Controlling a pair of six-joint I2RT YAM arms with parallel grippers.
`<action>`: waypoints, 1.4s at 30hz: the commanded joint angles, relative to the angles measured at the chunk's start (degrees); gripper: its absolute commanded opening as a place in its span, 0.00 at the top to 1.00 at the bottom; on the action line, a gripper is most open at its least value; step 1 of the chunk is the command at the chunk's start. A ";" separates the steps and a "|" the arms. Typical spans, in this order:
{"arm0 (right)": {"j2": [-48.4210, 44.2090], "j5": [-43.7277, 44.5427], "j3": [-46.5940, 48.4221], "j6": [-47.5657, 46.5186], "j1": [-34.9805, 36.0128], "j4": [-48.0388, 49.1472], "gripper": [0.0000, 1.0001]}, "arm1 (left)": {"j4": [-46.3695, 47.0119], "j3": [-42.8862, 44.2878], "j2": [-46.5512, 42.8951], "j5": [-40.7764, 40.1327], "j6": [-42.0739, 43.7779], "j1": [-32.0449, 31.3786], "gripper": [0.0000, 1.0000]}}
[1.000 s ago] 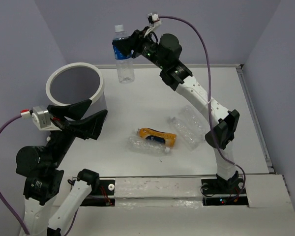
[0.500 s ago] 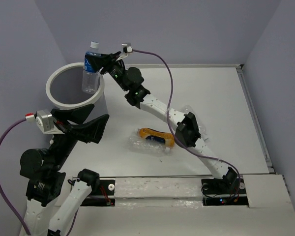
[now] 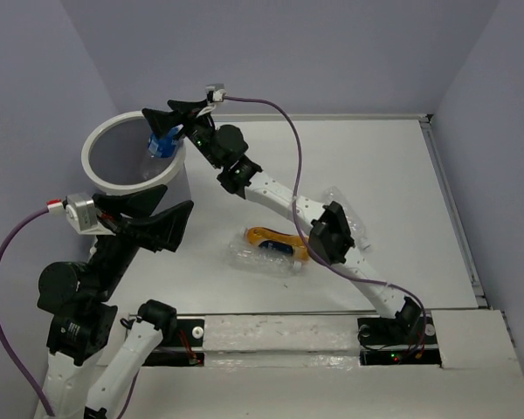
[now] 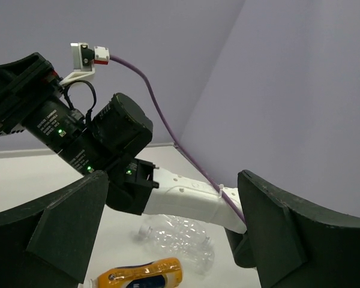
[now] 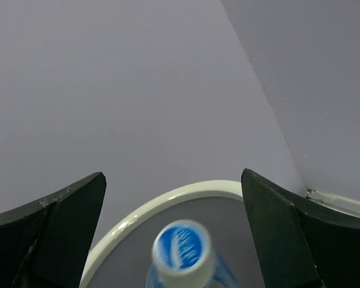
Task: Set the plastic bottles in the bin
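My right gripper (image 3: 157, 127) hangs open over the bin (image 3: 92, 157). A see-through bottle with a blue label (image 3: 162, 142) sits loose below it, inside the white rim. In the right wrist view its blue-printed cap (image 5: 181, 249) shows between the spread fingers (image 5: 60, 219), touching neither, with the bin's rim (image 5: 168, 201) behind. An orange bottle (image 3: 279, 238) and a clear ribbed bottle (image 3: 260, 259) lie mid-table. Another clear bottle (image 3: 342, 218) lies partly under the right arm. My left gripper (image 3: 176, 194) is open and empty beside the bin. Its wrist view shows a clear bottle (image 4: 180, 234) and the orange bottle (image 4: 141, 276).
The right arm (image 3: 271, 188) stretches diagonally across the table from its base (image 3: 393, 332) to the bin. Purple cables loop from both wrists. Walls close in at the back and left; the table's raised edge (image 3: 450, 192) runs along the right.
The right arm swung left with the blue-label bottle from behind the table to above the bin. Its jaws then opened and the bottle dropped into the rim. The left arm barely moved.
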 commanded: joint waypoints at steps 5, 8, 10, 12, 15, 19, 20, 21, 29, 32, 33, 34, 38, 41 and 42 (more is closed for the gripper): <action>-28.50 -9.53 -29.54 -7.44 -1.39 -3.05 0.07 | -4.52 1.97 5.28 0.32 -0.03 -0.17 0.01; -42.91 -8.32 -47.82 -9.20 -3.76 -5.23 0.16 | -2.60 -1.72 5.63 2.69 -2.40 -0.26 0.01; -53.81 -6.64 -57.09 -9.12 -7.36 -9.19 0.26 | -1.54 -3.40 7.04 4.19 -4.08 -0.25 0.01; -60.58 -7.42 -69.01 -5.89 -11.04 -13.14 0.41 | 3.27 -6.72 9.66 7.34 -6.70 -0.34 0.01; -70.96 -10.68 -81.50 -2.44 -19.40 -23.95 0.67 | 13.30 -11.75 15.62 14.38 -11.97 -2.00 0.01; -84.05 -2.64 -93.84 -2.00 -24.34 -34.30 0.74 | 16.92 -13.25 23.62 2.31 -11.29 -11.99 0.01; -88.08 -1.03 -95.27 -2.44 -26.08 -36.17 0.74 | 17.62 -12.47 25.57 0.00 -11.11 -14.29 0.01; -89.60 0.38 -96.41 -2.70 -26.79 -37.93 0.75 | 17.89 -11.77 27.68 -2.11 -10.85 -16.67 0.01; -85.32 -0.56 -96.60 -11.47 -35.49 -53.06 0.31 | 15.00 -0.01 52.20 -20.85 -8.83 -30.48 0.02; -79.87 -2.94 -95.37 -15.18 -35.50 -54.20 0.18 | 12.53 3.71 60.29 -19.71 -10.06 -30.58 0.02; -78.64 -3.64 -94.50 -15.71 -35.50 -54.29 0.16 | 11.66 6.41 63.78 -19.80 -10.15 -30.66 0.02; -76.28 -4.35 -93.88 -16.06 -35.50 -54.64 0.14 | 10.78 7.83 65.30 -20.15 -9.97 -30.75 0.02; -71.62 -4.18 -92.39 -17.99 -36.64 -54.64 0.12 | 5.87 15.37 73.55 -22.78 -8.92 -31.02 0.02; -67.31 -5.49 -90.89 -19.31 -37.16 -54.73 0.14 | -0.19 20.82 77.87 -23.58 -8.04 -31.02 0.02; -66.25 -7.23 -90.54 -19.49 -37.17 -54.64 0.14 | -2.13 22.76 79.45 -23.40 -7.78 -31.02 0.02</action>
